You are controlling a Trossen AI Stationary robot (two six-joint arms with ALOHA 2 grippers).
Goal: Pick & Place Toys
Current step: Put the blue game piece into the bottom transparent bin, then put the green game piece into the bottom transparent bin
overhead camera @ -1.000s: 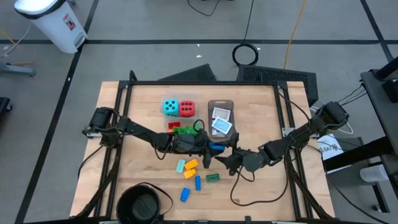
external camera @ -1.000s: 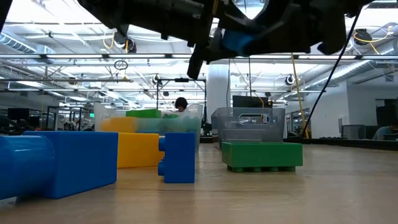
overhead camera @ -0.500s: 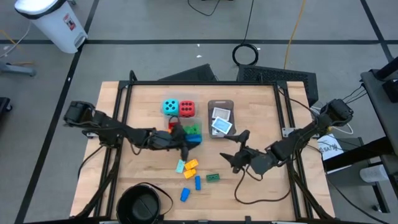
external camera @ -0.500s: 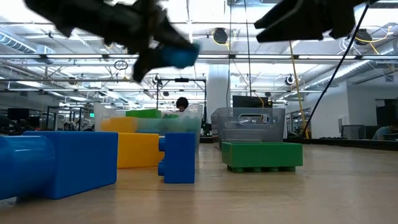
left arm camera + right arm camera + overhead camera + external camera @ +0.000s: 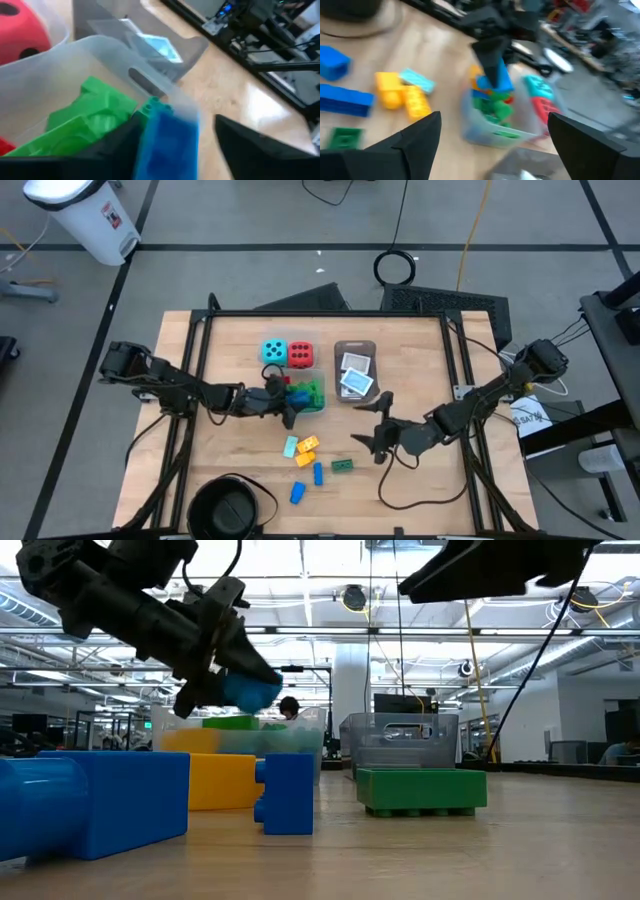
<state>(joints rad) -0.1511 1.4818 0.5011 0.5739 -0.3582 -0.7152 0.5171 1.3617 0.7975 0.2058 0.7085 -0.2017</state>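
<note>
A blue brick (image 5: 167,142) is being let go by the left gripper (image 5: 290,402), poised over the clear tub (image 5: 318,402) holding green bricks (image 5: 90,122) near the table's (image 5: 230,450) middle. Nearest the front edge, loose bricks (image 5: 306,452) lie scattered, a black bowl (image 5: 222,510) beside them. The right gripper (image 5: 375,435) hangs released by the green brick (image 5: 342,466). Farther back sit the teal die (image 5: 273,352) and red die (image 5: 300,354), touching

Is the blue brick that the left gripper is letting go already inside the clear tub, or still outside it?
Still outside: the blue brick is being let go by the left gripper, above the clear tub rim.
</note>
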